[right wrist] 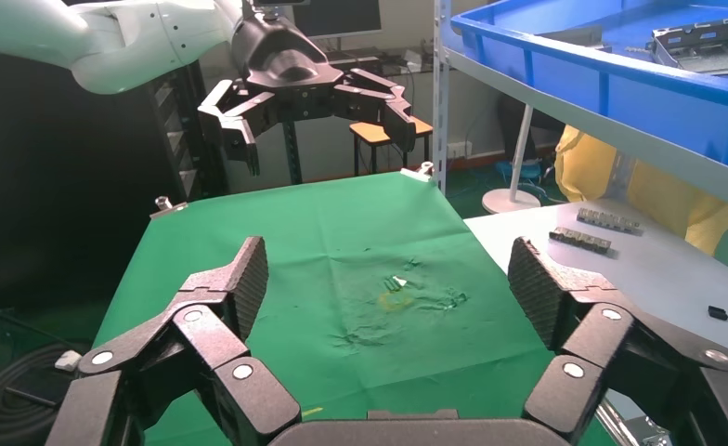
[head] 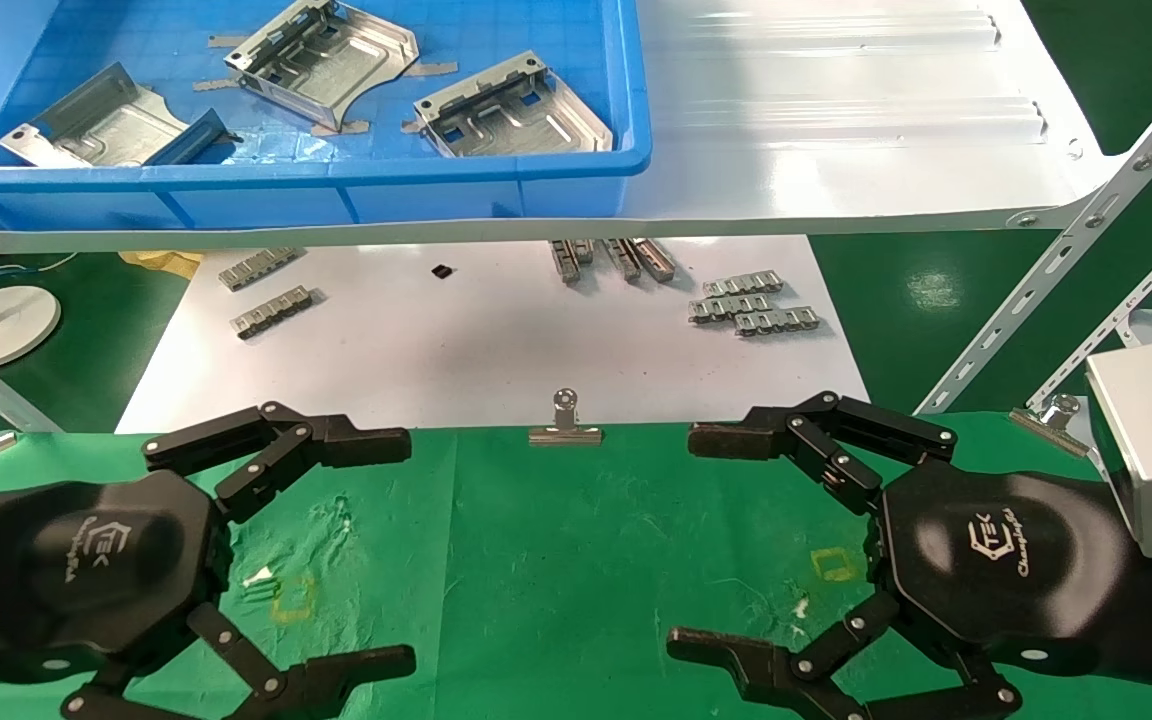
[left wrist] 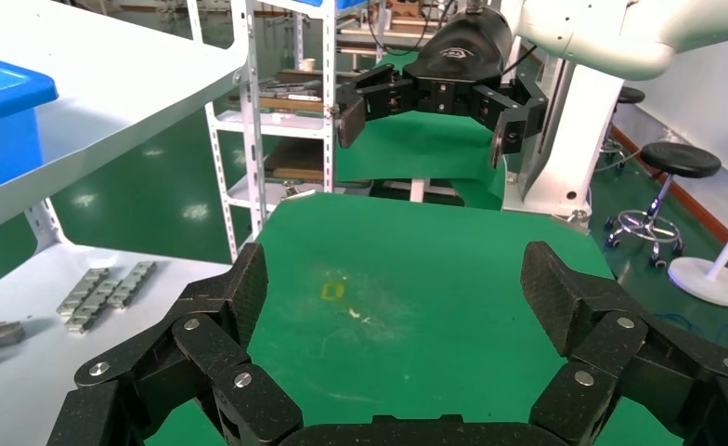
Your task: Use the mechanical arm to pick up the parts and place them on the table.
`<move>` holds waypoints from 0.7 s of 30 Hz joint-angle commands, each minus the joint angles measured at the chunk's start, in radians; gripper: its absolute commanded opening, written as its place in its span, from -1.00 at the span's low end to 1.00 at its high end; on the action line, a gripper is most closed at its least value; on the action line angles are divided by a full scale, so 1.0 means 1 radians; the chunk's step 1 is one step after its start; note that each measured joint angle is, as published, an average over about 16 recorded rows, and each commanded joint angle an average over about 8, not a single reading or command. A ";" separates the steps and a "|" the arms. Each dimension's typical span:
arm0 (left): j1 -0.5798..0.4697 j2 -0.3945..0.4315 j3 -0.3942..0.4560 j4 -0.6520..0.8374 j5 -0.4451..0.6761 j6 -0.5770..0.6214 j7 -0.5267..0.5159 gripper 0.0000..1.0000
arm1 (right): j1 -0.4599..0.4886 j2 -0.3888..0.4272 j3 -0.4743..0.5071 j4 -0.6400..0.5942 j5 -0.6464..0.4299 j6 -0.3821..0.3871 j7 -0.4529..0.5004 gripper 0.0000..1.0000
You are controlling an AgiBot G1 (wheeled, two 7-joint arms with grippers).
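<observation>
Parts lie in the blue bin on the white shelf, three plates, their long axes slanting differently. Below, the left gripper and right gripper hover over the green table, fingers spread apart, facing each other with bare cloth between them.

Bright, even overhead light fills all views. The glossy white shelf throws broad glare streaks, well beyond the fingertips. Soft highlights sit on the right gripper palm and the left gripper palm. Faint, diffuse shadows lie on the green cloth table beneath the fingers. Wrist views keep nearby fingers sharp, backgrounds slightly softer
</observation>
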 commanded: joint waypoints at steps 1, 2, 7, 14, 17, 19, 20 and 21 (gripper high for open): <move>0.000 0.000 0.000 0.000 0.000 0.000 0.000 1.00 | 0.000 0.000 0.000 0.000 0.000 0.000 0.000 -1.00; 0.000 0.000 0.000 0.000 0.000 0.000 0.000 1.00 | 0.000 0.000 0.000 0.000 0.000 0.000 0.000 -1.00; 0.000 0.000 0.000 0.000 0.000 0.000 0.000 1.00 | 0.000 0.000 0.000 0.000 0.000 0.000 0.000 -1.00; 0.000 0.000 0.000 0.000 0.000 0.000 0.000 1.00 | 0.000 0.000 0.000 0.000 0.000 0.000 0.000 -1.00; 0.000 0.000 0.000 0.000 0.000 0.000 0.000 1.00 | 0.000 0.000 0.000 0.000 0.000 0.000 0.000 -1.00; 0.000 0.000 0.000 0.000 0.000 0.000 0.000 1.00 | 0.000 0.000 0.000 0.000 0.000 0.000 0.000 -1.00; 0.000 0.000 0.000 0.000 0.000 0.000 0.000 1.00 | 0.000 0.000 0.000 0.000 0.000 0.000 0.000 -1.00; 0.000 0.000 0.000 0.000 0.000 0.000 0.000 1.00 | 0.000 0.000 0.000 0.000 0.000 0.000 0.000 -1.00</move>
